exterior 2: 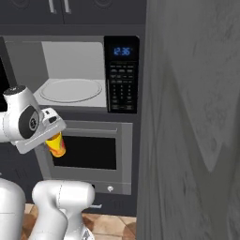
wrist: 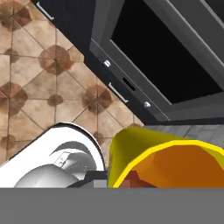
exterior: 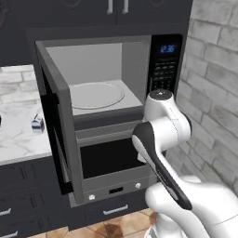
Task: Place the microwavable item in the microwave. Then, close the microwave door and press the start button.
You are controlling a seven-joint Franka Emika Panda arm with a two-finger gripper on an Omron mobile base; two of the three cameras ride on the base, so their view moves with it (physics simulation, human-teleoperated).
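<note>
The microwave (exterior: 139, 65) stands open, its grey cavity holding a bare round turntable (exterior: 95, 95). The microwave door (exterior: 58, 135) is swung out to the left, edge-on to me. The black keypad panel (exterior 2: 123, 84) with its blue display sits right of the cavity. My gripper (exterior 2: 55, 137) is shut on the small yellow cup (exterior 2: 57, 145) with a red-orange mark. The cup hangs in the air below the microwave's floor, in front of the oven's dark window. In the hand view the yellow cup (wrist: 166, 162) lies close up at the lower right and hides all but one fingertip at its left edge.
A grey oven (exterior: 111, 158) sits right under the microwave. A white-and-blue carton (exterior: 37, 123) stands on the marble counter (exterior: 18, 139) left of the open door. A brick wall (exterior: 214, 69) closes the right side. Tiled floor (wrist: 43, 78) lies below.
</note>
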